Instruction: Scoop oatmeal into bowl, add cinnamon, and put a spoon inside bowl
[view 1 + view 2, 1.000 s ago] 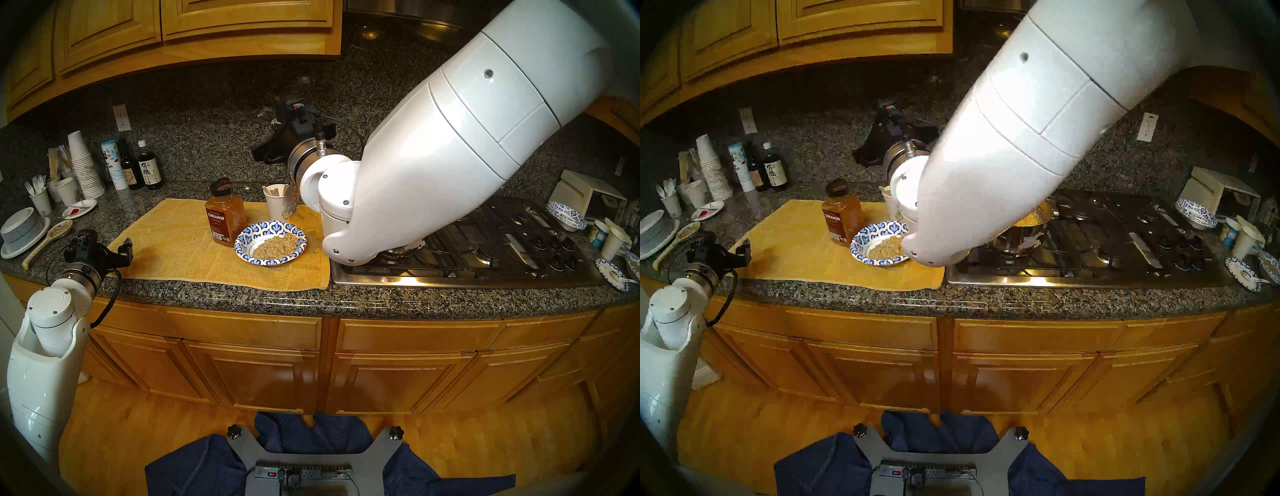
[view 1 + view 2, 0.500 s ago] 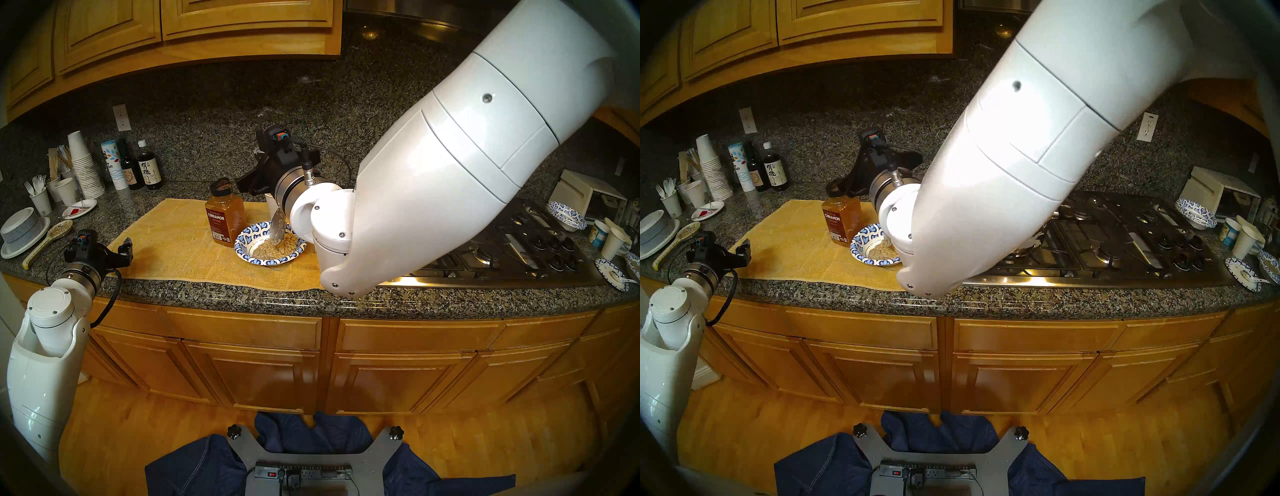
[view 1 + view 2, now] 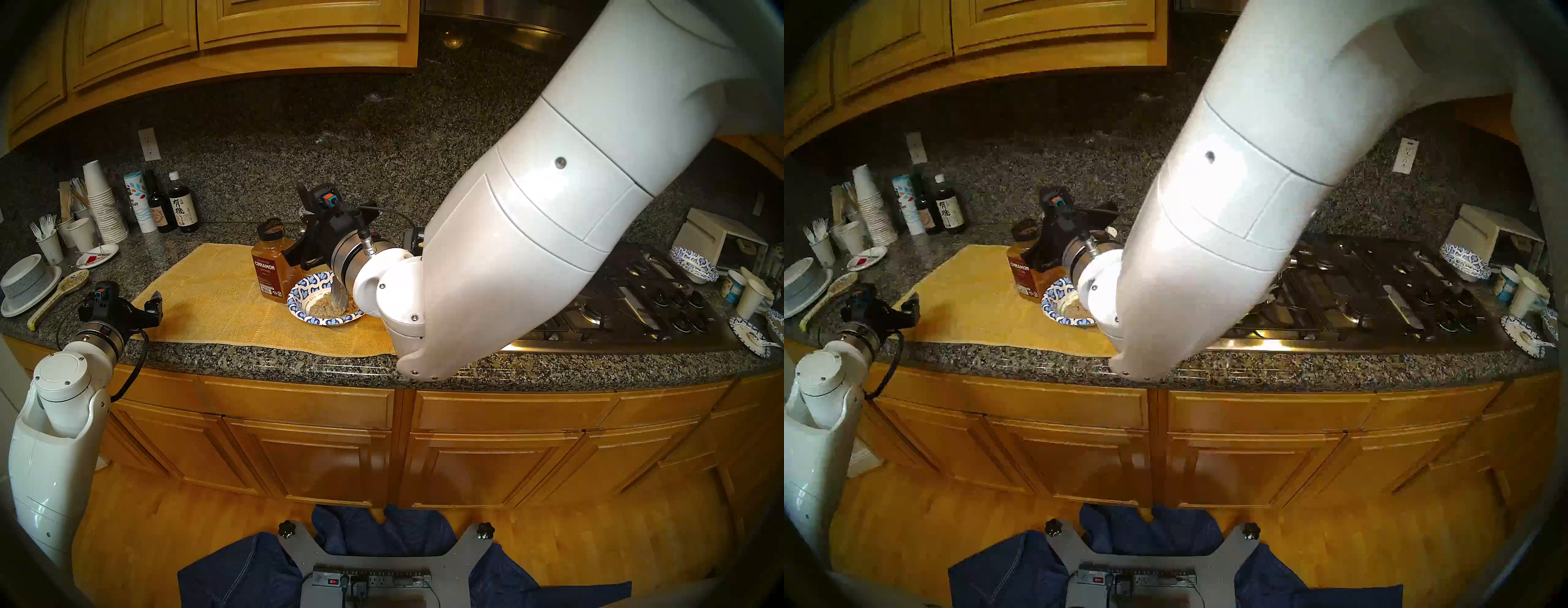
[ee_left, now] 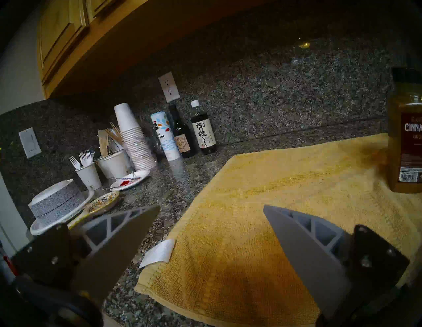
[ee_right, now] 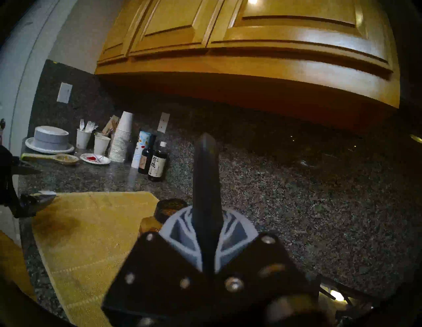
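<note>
Metal serving spoon (image 3: 339, 296) has sunk into the oatmeal (image 3: 324, 306)

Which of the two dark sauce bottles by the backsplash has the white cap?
The right-hand bottle, with the white Japanese-lettered label; the bottle beside it has a dark top.

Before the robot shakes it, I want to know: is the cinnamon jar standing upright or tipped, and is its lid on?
Upright: the cinnamon jar stands on the yellow towel, dark lid on top.

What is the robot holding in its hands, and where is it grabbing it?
The right gripper holds the metal serving spoon by its black handle. The left gripper is open and empty.
</note>
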